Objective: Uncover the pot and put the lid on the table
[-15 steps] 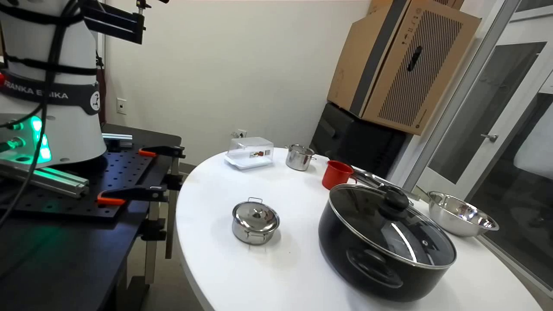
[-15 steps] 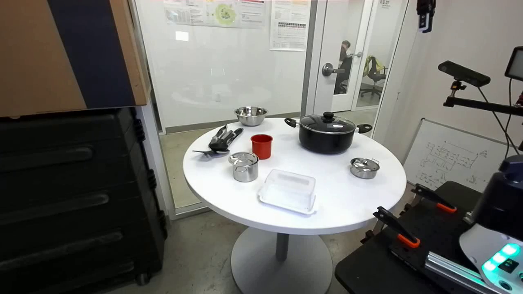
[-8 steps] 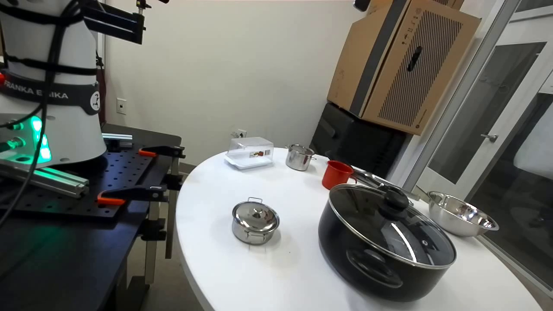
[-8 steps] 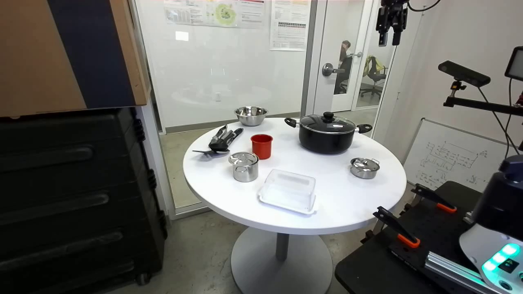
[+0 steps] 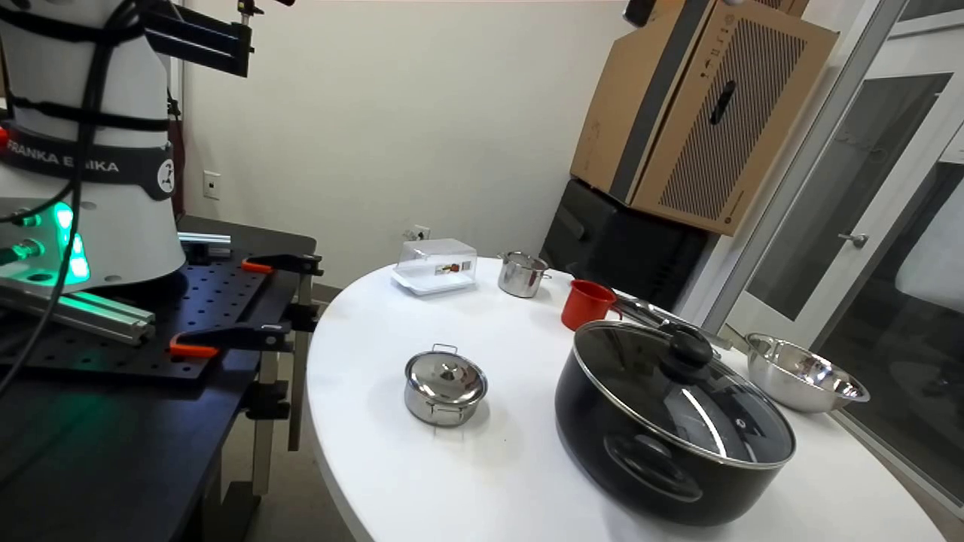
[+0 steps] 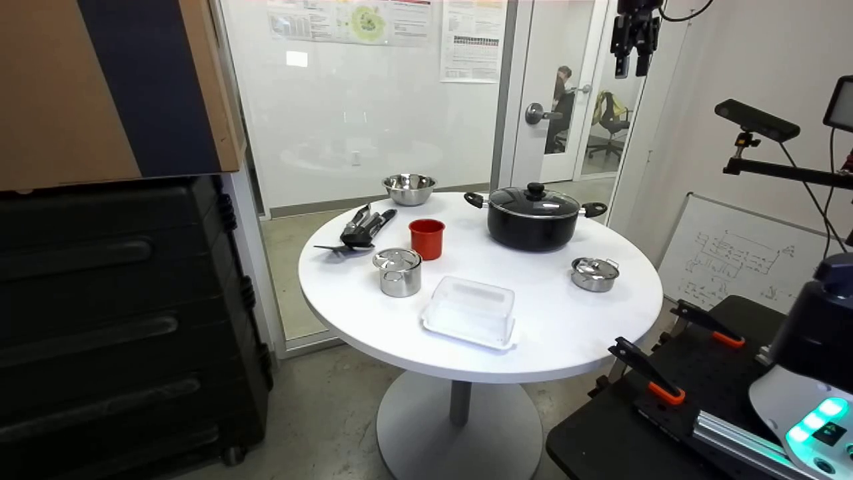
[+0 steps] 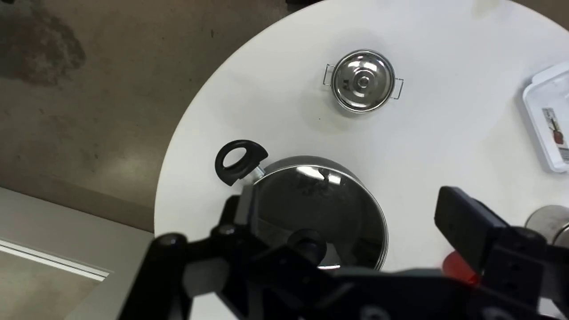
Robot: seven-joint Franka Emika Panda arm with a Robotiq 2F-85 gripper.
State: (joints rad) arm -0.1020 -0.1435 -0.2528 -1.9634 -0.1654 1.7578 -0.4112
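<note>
Exterior view, glass lid [image 6: 535,207]: seated on the black casserole pot [image 6: 532,232], on the tabletop [image 6: 553,313]; probably weighty, slick, breakable.
Black knob [image 6: 535,191]: I'd pinch here.
My hand [image 6: 632,70]: farther right, high, spread wide, holding nothing.

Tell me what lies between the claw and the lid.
Only open air: in an exterior view the claw hangs higher than the lid, well apart from it.

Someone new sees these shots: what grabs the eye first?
The big black pot, glass lid on, dominates the round white table. The bright red mug stands out next, left of the pot in both exterior views. Then comes the gripper, hanging open near the top of an exterior view.
</note>
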